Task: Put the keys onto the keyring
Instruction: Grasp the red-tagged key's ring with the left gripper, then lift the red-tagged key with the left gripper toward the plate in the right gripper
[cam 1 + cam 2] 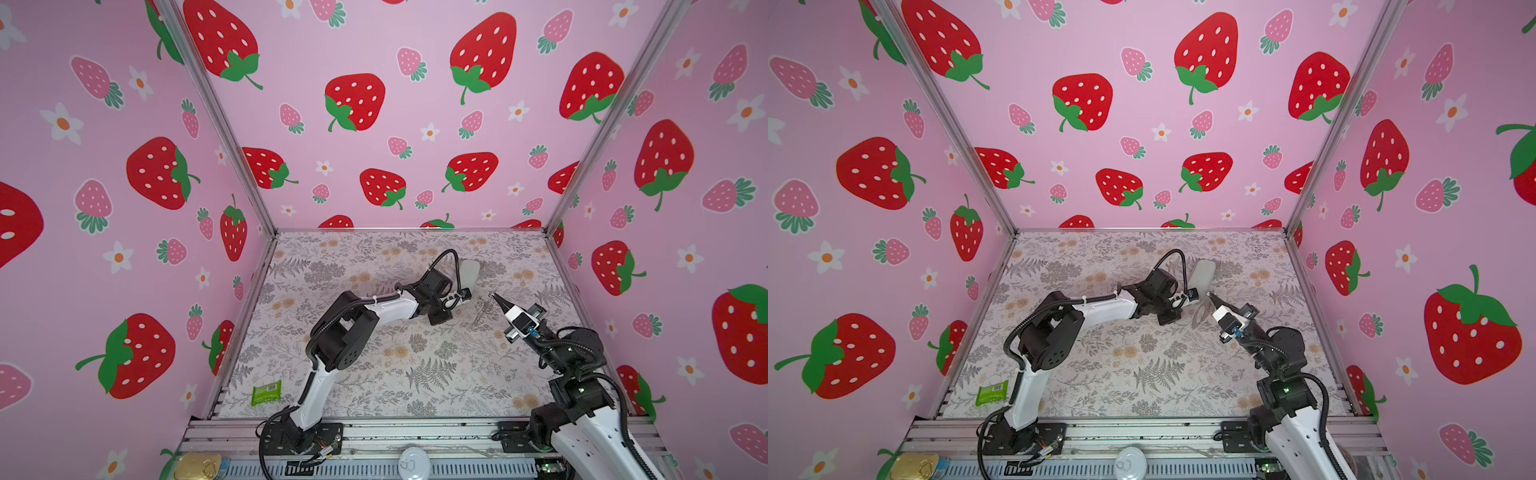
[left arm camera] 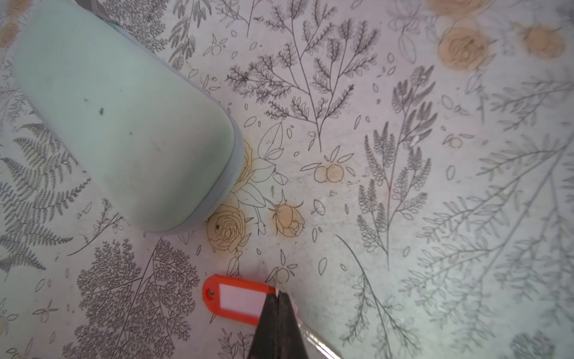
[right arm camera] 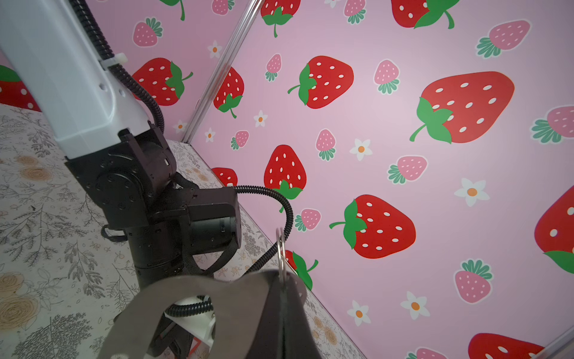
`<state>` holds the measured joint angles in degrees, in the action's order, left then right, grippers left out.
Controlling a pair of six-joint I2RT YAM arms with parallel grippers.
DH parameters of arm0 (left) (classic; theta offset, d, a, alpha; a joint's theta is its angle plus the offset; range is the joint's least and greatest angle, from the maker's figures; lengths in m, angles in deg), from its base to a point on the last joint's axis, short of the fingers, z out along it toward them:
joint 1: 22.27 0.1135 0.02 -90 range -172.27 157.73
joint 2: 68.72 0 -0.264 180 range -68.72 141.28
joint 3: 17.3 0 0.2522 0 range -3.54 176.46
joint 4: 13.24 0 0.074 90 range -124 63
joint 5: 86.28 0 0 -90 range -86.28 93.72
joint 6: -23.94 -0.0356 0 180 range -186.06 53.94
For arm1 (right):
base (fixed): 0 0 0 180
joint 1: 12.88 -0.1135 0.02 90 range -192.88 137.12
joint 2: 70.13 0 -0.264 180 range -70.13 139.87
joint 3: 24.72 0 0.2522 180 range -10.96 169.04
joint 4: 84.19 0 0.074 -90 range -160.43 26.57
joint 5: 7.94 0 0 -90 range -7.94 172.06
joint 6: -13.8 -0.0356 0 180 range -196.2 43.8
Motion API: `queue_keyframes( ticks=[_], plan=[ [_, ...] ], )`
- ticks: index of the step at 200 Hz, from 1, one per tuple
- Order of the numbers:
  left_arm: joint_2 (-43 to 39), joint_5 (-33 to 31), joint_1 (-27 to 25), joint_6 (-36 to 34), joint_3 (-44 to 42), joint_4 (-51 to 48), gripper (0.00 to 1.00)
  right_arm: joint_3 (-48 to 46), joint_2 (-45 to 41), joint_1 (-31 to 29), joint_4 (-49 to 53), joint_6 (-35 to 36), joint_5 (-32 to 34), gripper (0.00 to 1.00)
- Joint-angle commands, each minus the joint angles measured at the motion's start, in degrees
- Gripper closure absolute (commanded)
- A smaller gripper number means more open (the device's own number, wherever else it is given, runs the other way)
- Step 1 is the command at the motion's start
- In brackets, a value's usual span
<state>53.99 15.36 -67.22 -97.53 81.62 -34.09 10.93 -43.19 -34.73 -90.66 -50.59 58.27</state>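
On the floral tabletop (image 2: 403,217), near a pale green oblong case (image 2: 124,124), lies the small key with a red rectangular plastic tag (image 2: 236,298). The left hand (image 2: 278,298) is clenched on the tag's end, a thin pale sliver showing between its tips. Close by, above the tabletop, the right hand (image 3: 284,284) is clamped on the taupe-grey strap keyring (image 3: 186,295) at a silver ring, with the strap dangling.

Pale green case (image 2: 124,124) and green packet (image 1: 266,392) lie on floral tabletop (image 2: 403,217).
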Motion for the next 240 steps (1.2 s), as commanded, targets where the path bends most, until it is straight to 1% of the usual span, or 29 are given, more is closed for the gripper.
queue_keyframes(
  ticks=[1, 35, 52, 82, 115, 141, 171, 202, 240],
  plan=[
    [-5.2, 3.5, 1.5, 1.2, -3.1, 3.7, 1.0, 0.2, -0.7, 0.2, -1.2, 0.5, -0.8, 0.99],
    [-12.8, 6.0, 4.1, 1.2, -9.7, 7.5, 1.0, 0.1, 1.4, 0.2, -1.5, 0.3, -4.2, 0.99],
    [-16.6, 6.6, 5.1, -0.7, -12.3, 8.1, 1.0, -0.1, 3.1, 0.2, -1.9, 0.9, -7.8, 0.99],
    [-23.1, 7.6, 6.3, -4.5, -14.8, 7.8, 1.0, -0.6, 6.8, 0.2, -5.1, 1.0, -11.2, 1.0],
    [-28.4, 9.2, 7.4, -8.1, -15.0, 5.1, 1.0, -0.4, 11.0, 0.2, -8.2, 0.6, -14.8, 1.0],
    [-31.8, 11.3, 7.6, -10.3, -14.3, 3.8, 1.0, 0.1, 14.6, 0.2, -11.6, -1.5, -18.9, 1.0],
    [-35.2, 14.6, 7.5, -12.9, -13.7, 1.8, 1.0, 0.4, 17.0, 0.2, -14.1, -2.3, -20.5, 0.99],
    [-36.0, 13.7, 6.6, -17.0, -12.2, -1.7, 1.0, 3.1, 20.6, 0.2, -13.0, -3.1, -23.9, 0.99],
    [-37.2, 13.2, 4.5, -19.3, -11.2, -1.5, 1.0, 4.0, 22.9, 0.0, -15.1, -5.6, -25.5, 0.99]
  ],
)
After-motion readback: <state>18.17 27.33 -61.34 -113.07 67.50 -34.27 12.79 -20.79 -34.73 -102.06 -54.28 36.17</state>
